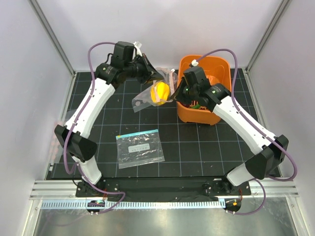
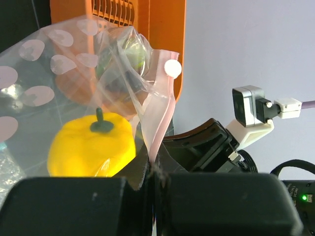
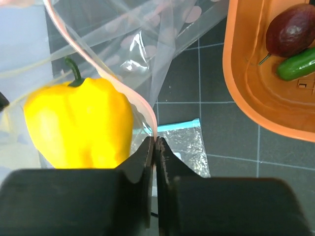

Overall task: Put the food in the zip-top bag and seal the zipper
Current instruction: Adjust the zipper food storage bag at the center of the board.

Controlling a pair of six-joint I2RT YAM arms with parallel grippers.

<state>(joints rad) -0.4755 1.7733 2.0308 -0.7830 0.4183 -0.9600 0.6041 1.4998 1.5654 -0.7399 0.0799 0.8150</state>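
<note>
The zip-top bag (image 1: 145, 97) hangs above the mat between both grippers, and the yellow pepper (image 1: 160, 92) is inside it. In the left wrist view my left gripper (image 2: 153, 164) is shut on the pink zipper (image 2: 158, 123), with the pepper (image 2: 91, 147) just left of the jaws. My right gripper (image 3: 156, 142) is shut on the same pink zipper (image 3: 123, 86), beside the pepper (image 3: 78, 128). A green round fruit (image 2: 125, 53) shows through the film; I cannot tell whether it is inside. A dark maroon piece (image 3: 290, 29) and a green chili (image 3: 298, 64) lie in the orange basket (image 3: 246, 83).
The orange basket (image 1: 216, 66) stands at the back right, right beside the right gripper (image 1: 173, 91). A second clear bag with a teal strip (image 1: 140, 147) lies flat on the black grid mat near the middle. The left gripper (image 1: 150, 73) is at the back centre.
</note>
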